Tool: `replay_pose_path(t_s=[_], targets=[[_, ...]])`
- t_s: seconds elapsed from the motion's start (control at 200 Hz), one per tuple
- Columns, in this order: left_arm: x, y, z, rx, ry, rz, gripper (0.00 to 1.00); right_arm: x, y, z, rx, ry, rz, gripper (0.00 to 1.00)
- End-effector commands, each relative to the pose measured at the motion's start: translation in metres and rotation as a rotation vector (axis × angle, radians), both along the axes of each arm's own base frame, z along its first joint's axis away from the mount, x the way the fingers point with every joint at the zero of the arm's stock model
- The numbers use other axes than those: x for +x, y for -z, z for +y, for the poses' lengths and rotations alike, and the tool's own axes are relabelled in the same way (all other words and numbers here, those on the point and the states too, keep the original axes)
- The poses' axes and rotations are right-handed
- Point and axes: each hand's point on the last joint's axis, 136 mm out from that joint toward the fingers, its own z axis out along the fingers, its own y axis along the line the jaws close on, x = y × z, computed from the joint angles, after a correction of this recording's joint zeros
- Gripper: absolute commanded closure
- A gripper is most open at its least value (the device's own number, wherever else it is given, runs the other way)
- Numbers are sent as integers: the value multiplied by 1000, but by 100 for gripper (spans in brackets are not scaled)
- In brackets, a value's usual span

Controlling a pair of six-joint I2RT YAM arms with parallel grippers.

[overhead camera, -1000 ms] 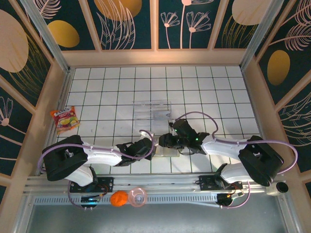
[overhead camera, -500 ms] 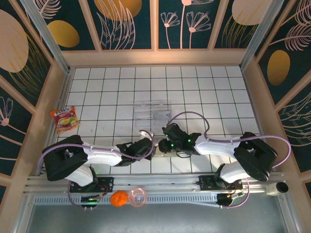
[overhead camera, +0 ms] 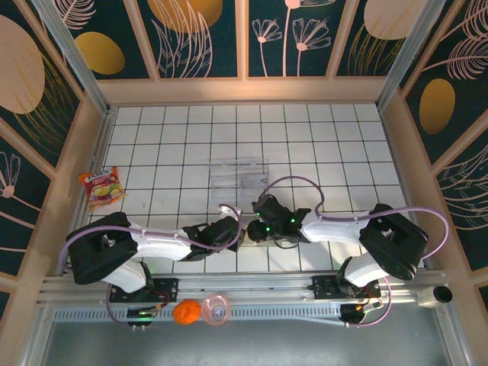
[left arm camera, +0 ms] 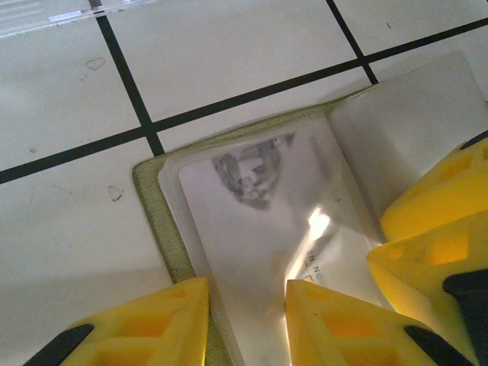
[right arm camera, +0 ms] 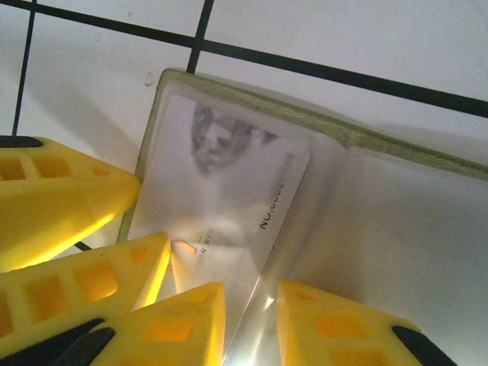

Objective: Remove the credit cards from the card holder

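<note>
The card holder (left arm camera: 149, 191) lies open on the white tiles, its olive-green rim (right arm camera: 320, 126) framing pale pockets. A pale credit card (left arm camera: 252, 229) with a grey picture and the print "NO.000" sits at its left half (right arm camera: 221, 183). My left gripper (left arm camera: 244, 293) stands over that half with its jaws apart, one finger at the green rim and one on the card. My right gripper (right arm camera: 250, 297) has its jaws a little apart astride the card's inner edge by the fold. Both grippers meet tip to tip, left gripper (overhead camera: 238, 229) and right gripper (overhead camera: 255, 227).
A clear plastic tray (overhead camera: 239, 172) stands a few tiles behind the grippers. A snack packet (overhead camera: 102, 187) lies at the far left. An orange ball (overhead camera: 185, 311) and a pink object (overhead camera: 216, 309) rest on the front rail. Wooden walls enclose the tiles.
My right gripper has swung left and down onto the open card holder, and its jaws have narrowed. The left gripper has stayed in place.
</note>
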Motion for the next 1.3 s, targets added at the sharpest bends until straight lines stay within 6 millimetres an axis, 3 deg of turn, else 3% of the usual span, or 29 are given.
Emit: replay_pose_path(t_s=[0.0, 0.305, 0.57, 0.886, 1.296], targets=[[-11, 8, 0, 4, 40, 37, 68, 3, -2, 9, -4, -8, -7, 74], [-12, 2, -1, -20, 33, 37, 63, -2, 20, -3, -185, -6, -26, 71], [-3, -24, 18, -58, -43, -36, 56, -5, 29, -9, -330, -4, -99, 71], [-1, -15, 23, -76, -51, -8, 51, 0, 20, -14, -413, 23, -183, 72], [7, -21, 29, -91, -70, -8, 52, 9, 4, -50, -511, 116, -268, 72]])
